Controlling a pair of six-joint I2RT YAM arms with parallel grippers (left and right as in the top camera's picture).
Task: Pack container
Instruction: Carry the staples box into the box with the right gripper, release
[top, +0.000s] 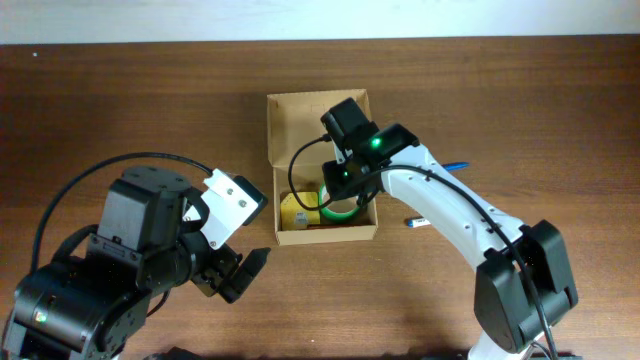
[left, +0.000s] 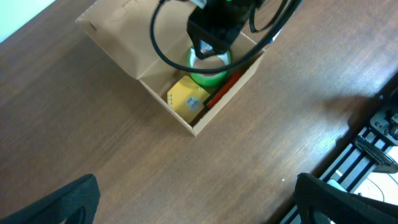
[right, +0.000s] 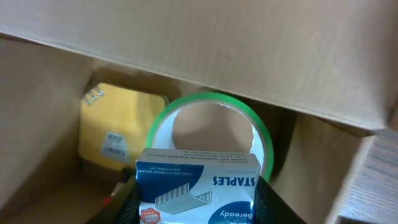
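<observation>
The tan cardboard container (top: 286, 108) stands open at the table's middle, flap lid laid back; it also shows in the left wrist view (left: 118, 34) and the right wrist view (right: 205, 46). Inside lie a green tape roll (right: 214, 106), a yellow pad (right: 118, 121) and a red item (left: 224, 90). My right gripper (right: 196, 199) is shut on a blue and white staples box (right: 199, 183), held over the tape roll inside the container. My left gripper (left: 196, 202) is open and empty over bare table, to the container's front left.
A small white and blue item (top: 416, 222) and a blue pen tip (top: 455, 165) lie on the table right of the container. A black frame (left: 367, 146) shows beyond the table edge in the left wrist view.
</observation>
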